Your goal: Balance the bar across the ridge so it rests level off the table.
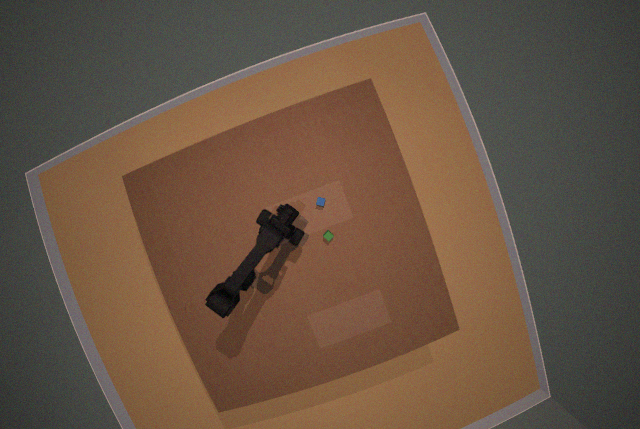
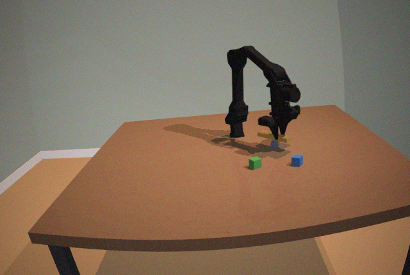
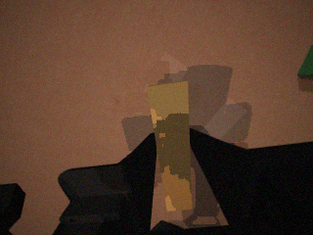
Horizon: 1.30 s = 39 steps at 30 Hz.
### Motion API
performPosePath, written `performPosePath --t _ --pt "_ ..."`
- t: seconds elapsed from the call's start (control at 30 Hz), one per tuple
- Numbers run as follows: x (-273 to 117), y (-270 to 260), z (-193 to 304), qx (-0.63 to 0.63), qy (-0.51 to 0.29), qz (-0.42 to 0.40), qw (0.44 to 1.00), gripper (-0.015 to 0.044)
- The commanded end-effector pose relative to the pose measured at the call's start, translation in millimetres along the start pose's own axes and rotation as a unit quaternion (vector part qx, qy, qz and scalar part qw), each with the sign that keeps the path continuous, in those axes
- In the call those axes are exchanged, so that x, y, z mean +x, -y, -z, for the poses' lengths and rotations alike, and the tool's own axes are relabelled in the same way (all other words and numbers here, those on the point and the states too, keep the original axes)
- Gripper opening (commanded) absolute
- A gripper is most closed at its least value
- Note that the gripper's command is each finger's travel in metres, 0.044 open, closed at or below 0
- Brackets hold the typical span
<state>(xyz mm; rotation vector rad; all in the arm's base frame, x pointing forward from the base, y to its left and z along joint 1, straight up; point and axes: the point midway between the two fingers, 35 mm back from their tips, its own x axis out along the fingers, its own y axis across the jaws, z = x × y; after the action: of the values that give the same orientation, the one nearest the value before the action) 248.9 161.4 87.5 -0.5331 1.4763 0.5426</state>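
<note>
Straddling gripper (image 1: pixel 281 222) (image 2: pixel 279 136) (image 3: pixel 171 134): its fingers stand partly open, one on each side of the bar's middle stretch; whether they grip it or merely stand against it cannot be told.
Yellow bar (image 2: pixel 286 138) (image 3: pixel 168 100): between the fingertips, its two ends reaching out past them on opposite sides.
Ridge (image 2: pixel 275 145): a small blue-grey block, directly under the fingertips and the bar in the exterior view; contact between bar and ridge is too small to make out, as is whether the bar is level.
Black arm (image 1: pixel 245 266) (image 2: pixel 237 83): rises behind the gripper, then bends over and down to it, the fingers pointing at the table.
Blue cube (image 1: pixel 321 202) (image 2: pixel 296 160): on the table, near the gripper on the side away from the arm's base, apart from the fingers.
Green cube (image 1: pixel 328 236) (image 2: pixel 255 163) (image 3: pixel 307 64): also out ahead of the gripper, apart from the blue one; the wrist view catches only a corner.
Table (image 1: pixel 361 155) (image 2: pixel 159 199) (image 3: pixel 59 59): beneath the gripper.
</note>
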Motion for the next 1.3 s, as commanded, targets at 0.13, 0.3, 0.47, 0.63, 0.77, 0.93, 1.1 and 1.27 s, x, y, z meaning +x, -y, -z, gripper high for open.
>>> performPosePath --t 0.13,0.3,0.47,0.63,0.77,0.93,1.1,1.27 --pt "0.0 0.0 0.0 0.0 0.0 0.0 1.0 0.017" --pt "0.0 0.0 0.0 0.0 0.0 0.0 1.0 0.0171" --pt "0.0 0.0 0.0 0.0 0.0 0.0 1.0 0.0172" --pt "0.0 0.0 0.0 0.0 0.0 0.0 1.0 0.0173" --pt "0.0 0.0 0.0 0.0 0.0 0.0 1.0 0.0185" --pt "0.0 0.0 0.0 0.0 0.0 0.0 1.0 0.0185" --pt "0.0 0.0 0.0 0.0 0.0 0.0 1.0 0.0211" --pt "0.0 0.0 0.0 0.0 0.0 0.0 1.0 0.0342"
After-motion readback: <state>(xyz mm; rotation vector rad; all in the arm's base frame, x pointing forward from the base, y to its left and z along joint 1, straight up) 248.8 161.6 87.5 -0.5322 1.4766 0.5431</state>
